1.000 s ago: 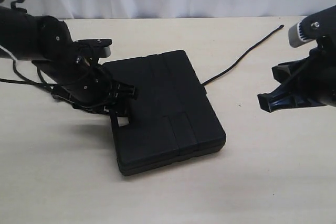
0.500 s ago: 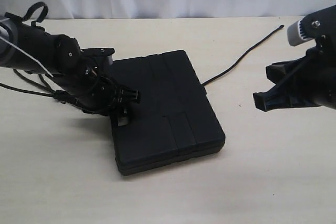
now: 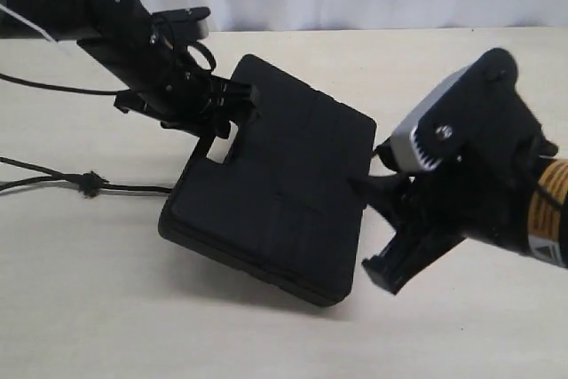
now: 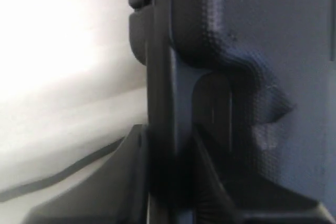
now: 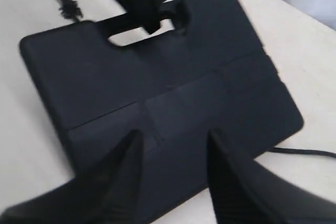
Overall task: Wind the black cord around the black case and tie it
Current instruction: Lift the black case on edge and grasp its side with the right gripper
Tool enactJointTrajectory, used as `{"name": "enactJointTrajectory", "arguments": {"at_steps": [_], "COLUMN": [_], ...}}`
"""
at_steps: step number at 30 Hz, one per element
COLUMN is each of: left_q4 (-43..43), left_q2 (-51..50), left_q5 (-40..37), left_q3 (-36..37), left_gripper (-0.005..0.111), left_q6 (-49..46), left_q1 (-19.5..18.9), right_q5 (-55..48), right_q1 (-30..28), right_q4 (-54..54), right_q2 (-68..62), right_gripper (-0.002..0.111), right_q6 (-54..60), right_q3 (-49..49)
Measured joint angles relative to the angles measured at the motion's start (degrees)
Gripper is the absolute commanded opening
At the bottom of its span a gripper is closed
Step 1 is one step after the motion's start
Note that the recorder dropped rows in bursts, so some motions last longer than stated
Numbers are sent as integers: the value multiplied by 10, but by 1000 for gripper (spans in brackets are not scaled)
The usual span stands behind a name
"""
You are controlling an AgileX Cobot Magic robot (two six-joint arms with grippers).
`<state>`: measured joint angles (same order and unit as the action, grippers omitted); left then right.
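The flat, matte black plastic case (image 3: 284, 184) is tilted, its slotted edge pinched tight in the left gripper's (image 3: 217, 120) jaws. The right gripper's (image 5: 175, 135) jaws gape empty over its far edge. The thin black braided cord (image 3: 89, 185) lies on the pale tabletop (image 3: 89, 290) below the left jaws.

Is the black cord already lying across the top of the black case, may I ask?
No, in the right wrist view the black case is bare on top, with the black cord on the table beside it.
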<state>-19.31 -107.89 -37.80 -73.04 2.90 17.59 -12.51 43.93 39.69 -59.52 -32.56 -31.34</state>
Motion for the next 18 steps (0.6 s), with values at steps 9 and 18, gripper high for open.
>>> {"name": "enactJointTrajectory", "arguments": {"at_steps": [9,18], "left_q4": [-15,-95], "left_q2": [1,1], "left_q5": [-78,-114], "left_q3": [-50,-50], "left_gripper": [0,0], "left_q6": [0,-1], "left_q1": [-45,-100], "right_q5": [-39,-96], "right_q1": [136,148], "right_q4": [122,326], "right_q2": [-117,-248], "right_gripper": [71,71], "right_q6": [-30,-325], "right_q3": [-2,-82]}}
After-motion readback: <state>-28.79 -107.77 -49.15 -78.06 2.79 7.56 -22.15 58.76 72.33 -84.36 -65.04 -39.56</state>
